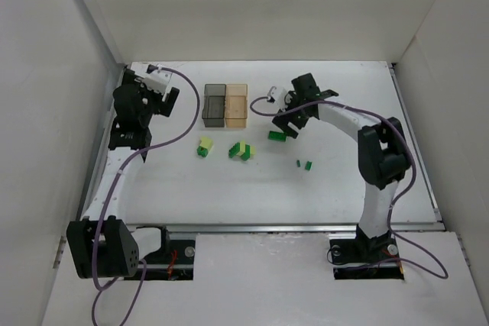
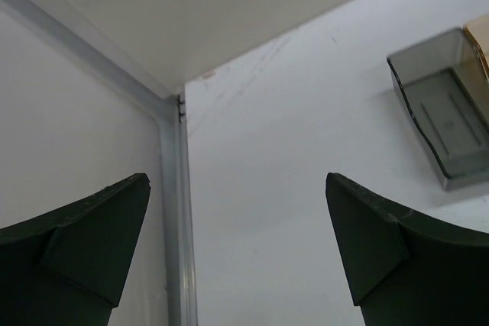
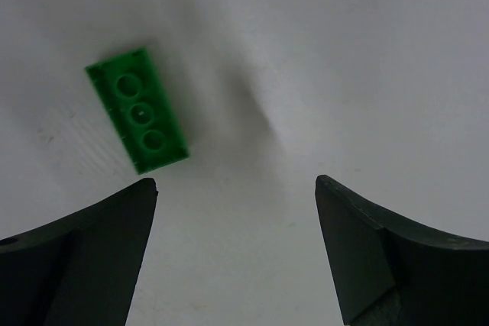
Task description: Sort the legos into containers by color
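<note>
Legos (image 1: 243, 150) lay loose just near of the 2 containers (image 1: 226, 106), unsorted. The right gripper (image 3: 233, 187) hovered over 1 dark green brick (image 3: 137, 118), jaws apart and grasping nothing, probably lining up a pick. The left gripper (image 2: 237, 182) hung spread and unladen at far left.

We find the top camera high at the near side, looking down over the whole table (image 1: 344, 188). The left wrist view, oblique, shares the grey container (image 2: 443, 120) at its right edge. The right wrist view, close overhead, shares a green brick (image 3: 137, 108) at upper left.
</note>
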You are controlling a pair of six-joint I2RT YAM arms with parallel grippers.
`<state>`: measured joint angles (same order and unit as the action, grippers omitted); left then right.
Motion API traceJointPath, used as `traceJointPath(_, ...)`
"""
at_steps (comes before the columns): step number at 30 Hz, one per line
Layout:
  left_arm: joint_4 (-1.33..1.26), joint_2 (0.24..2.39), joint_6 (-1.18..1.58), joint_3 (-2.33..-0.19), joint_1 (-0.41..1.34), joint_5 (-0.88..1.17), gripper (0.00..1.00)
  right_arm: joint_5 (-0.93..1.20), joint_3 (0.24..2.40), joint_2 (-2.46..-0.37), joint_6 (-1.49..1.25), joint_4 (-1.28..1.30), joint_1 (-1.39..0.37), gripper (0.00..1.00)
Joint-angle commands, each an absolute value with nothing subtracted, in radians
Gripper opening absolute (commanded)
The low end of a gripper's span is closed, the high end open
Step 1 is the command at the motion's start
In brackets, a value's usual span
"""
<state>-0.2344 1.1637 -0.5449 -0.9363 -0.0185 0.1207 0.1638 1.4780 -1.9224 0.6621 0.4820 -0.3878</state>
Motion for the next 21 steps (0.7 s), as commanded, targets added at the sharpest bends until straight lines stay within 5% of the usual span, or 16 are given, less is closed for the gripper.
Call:
traceJointPath(1,-0.095,1.132,-0.580,-0.933,-0.006,0.118,0.99,0.331,1.574,-1.949,0.719,0.669,-0.408,0.89)
traceJointPath(10,-0.118,1.123,-0.505,-0.868,-0.006,0.120,0.99,0.285,1.623,-2.086,0.707,0.652,-0.480,0.82)
traceJointPath(14,-0.141,1.123,-0.495,-0.858,-0.006,0.120,0.99,0.241,1.651,-2.128,0.675,0.652,-0.498,0.48)
traceJointPath(21,-0.152,1.114,-0.495,-0.838,-0.006,0.120,0.99,0.178,1.595,-2.109,0.629,0.598,-0.499,0.21)
